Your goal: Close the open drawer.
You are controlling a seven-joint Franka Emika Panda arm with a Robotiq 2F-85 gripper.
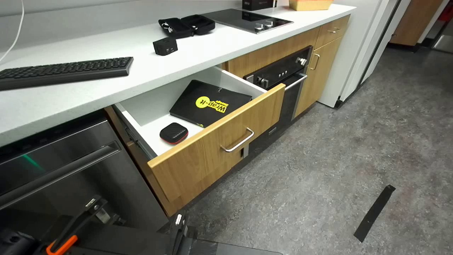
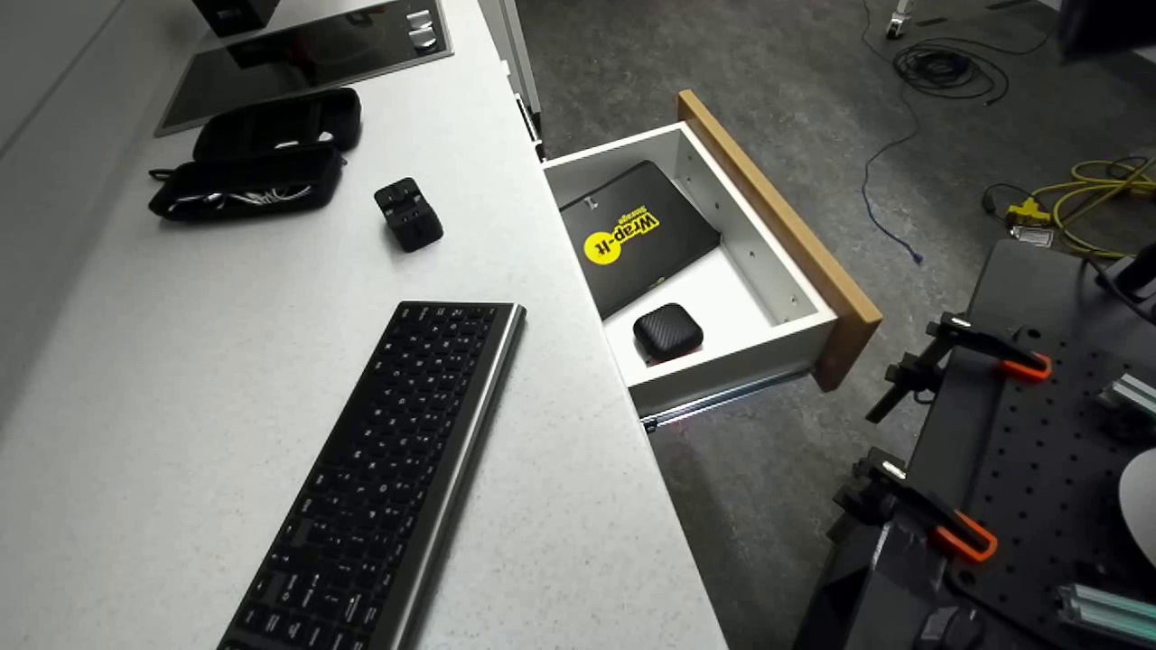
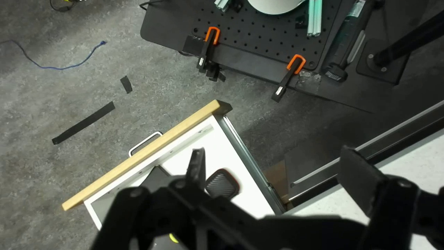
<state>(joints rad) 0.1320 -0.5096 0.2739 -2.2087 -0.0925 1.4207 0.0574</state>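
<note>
The drawer (image 1: 198,164) is pulled well out from under the counter. It has a light oak front, a silver bar handle (image 1: 241,142) and white inner walls. It also shows in an exterior view (image 2: 778,212) and in the wrist view (image 3: 173,134). Inside lie a black Wrap-It folder (image 1: 198,99) and a small black case with red trim (image 1: 173,133). My gripper (image 3: 272,152) is open and empty in the wrist view. Its fingers appear over the drawer's side and the counter edge, apart from the front. The gripper is not clearly visible in either exterior view.
A white counter (image 2: 271,361) overhangs the drawer, bearing a keyboard (image 2: 379,478), a black adapter (image 2: 408,214) and an open black case (image 2: 262,153). A dishwasher (image 1: 70,166) and an oven (image 1: 283,81) flank it. A black table with orange clamps (image 2: 966,537) stands opposite the drawer front.
</note>
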